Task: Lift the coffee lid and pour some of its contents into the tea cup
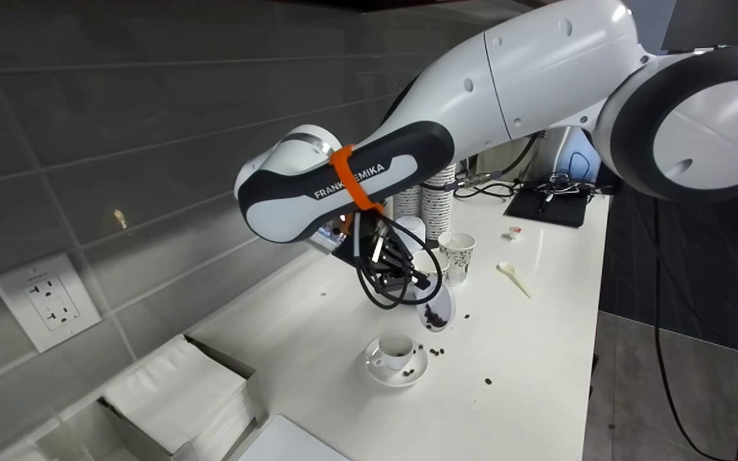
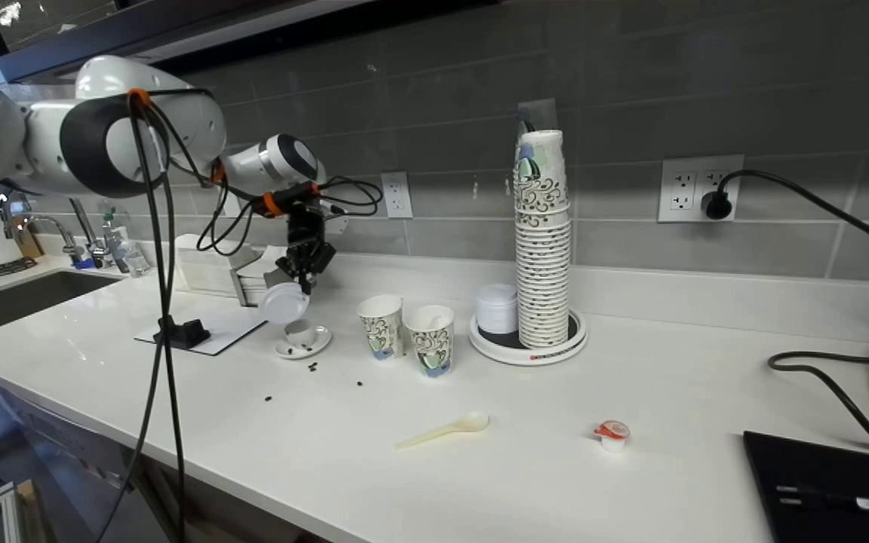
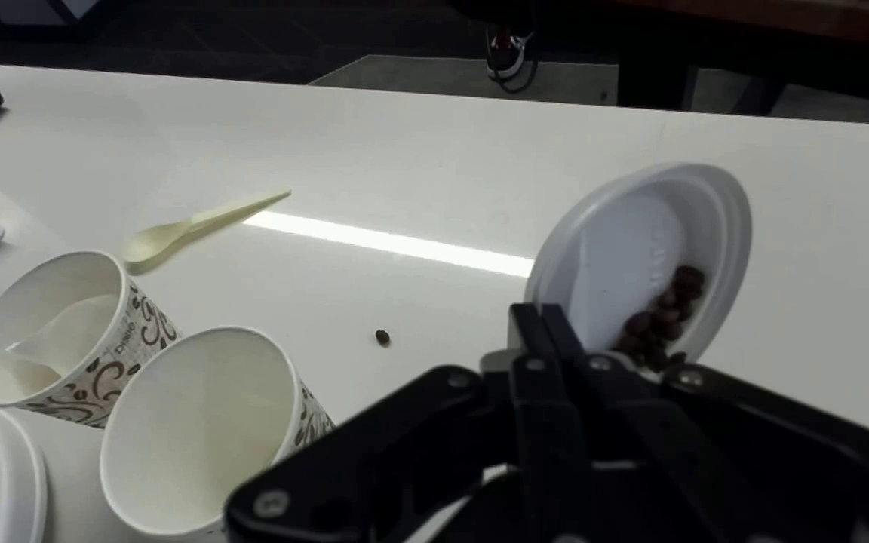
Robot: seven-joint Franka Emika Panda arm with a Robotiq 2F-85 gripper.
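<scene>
While the nearly closed end effector (image 3: 542, 311) is pinching the lifted coffee lid (image 3: 631, 256), tilted near and above the tea cup (image 1: 396, 360), pouring is looking incomplete: beans (image 3: 661, 320) are sitting in the lid, others in the cup.

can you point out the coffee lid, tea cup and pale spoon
Coffee lid (image 3: 629, 260), wrist view: white inner face.
Tea cup (image 1: 396, 362), in an exterior view: outer wall.
Pale spoon (image 3: 210, 218), wrist view: handle.

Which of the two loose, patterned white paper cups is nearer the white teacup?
The left-hand patterned white paper cup in both exterior views; its twin stands nearer the pale plastic spoon.
</scene>
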